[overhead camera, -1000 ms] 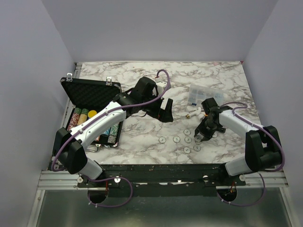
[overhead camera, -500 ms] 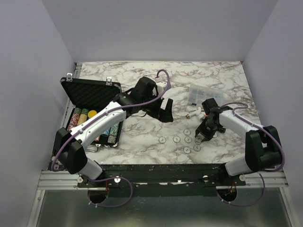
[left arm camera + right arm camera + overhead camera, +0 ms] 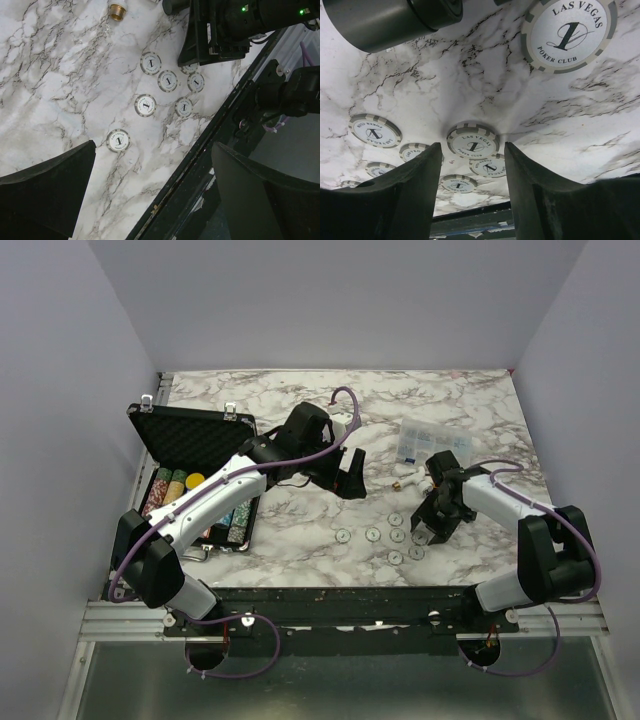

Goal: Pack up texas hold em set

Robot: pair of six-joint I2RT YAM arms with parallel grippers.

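The right end effector (image 3: pixel 424 532) has just spread its jaws wider. They stand open astride 1 white poker chip (image 3: pixel 472 141) lying flat on the bench (image 3: pixel 300 400) and grip nothing, so that chip looks not yet picked up. The left end effector (image 3: pixel 350 478) hangs wide open and empty at 11 o'clock of the chips. I count 7 loose white chips (image 3: pixel 145 105) at 5 o'clock, 1 half-hidden, and 1 open black case (image 3: pixel 195 440) at 9 o'clock.
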